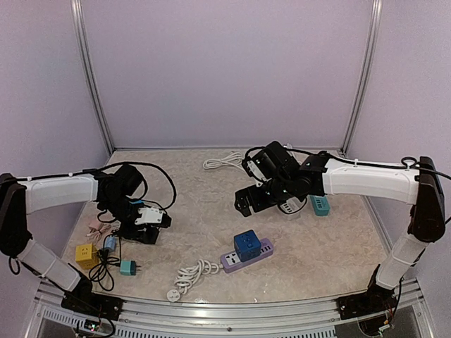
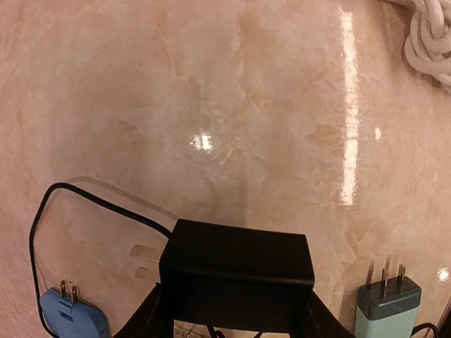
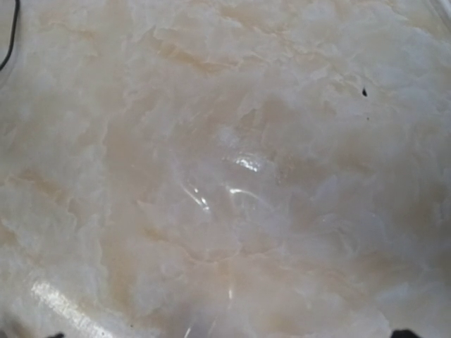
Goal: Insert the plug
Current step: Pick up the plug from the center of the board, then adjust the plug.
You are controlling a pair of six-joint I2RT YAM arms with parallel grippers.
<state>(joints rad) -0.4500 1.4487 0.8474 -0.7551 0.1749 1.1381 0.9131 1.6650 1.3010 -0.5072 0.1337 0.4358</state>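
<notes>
A black plug (image 2: 237, 271) with a thin black cable sits between the fingers (image 2: 146, 318) of my left gripper (image 2: 236, 310), which is shut on its two sides. Its two prongs (image 2: 144, 253) stick out to the left, just over the table. In the top view the left gripper (image 1: 144, 227) is at the left of the table. The purple power strip (image 1: 248, 255) lies at the front middle with a blue cube adapter (image 1: 246, 243) on it. My right gripper (image 1: 244, 204) hangs open above bare table behind the strip, holding nothing.
A blue plug (image 2: 70, 315) and a teal plug (image 2: 386, 310) lie either side of the left gripper. A yellow plug (image 1: 87, 255) is at the front left. A coiled white cord (image 1: 192, 274) runs from the strip. A teal strip (image 1: 319, 205) and white cable (image 1: 223, 161) lie farther back.
</notes>
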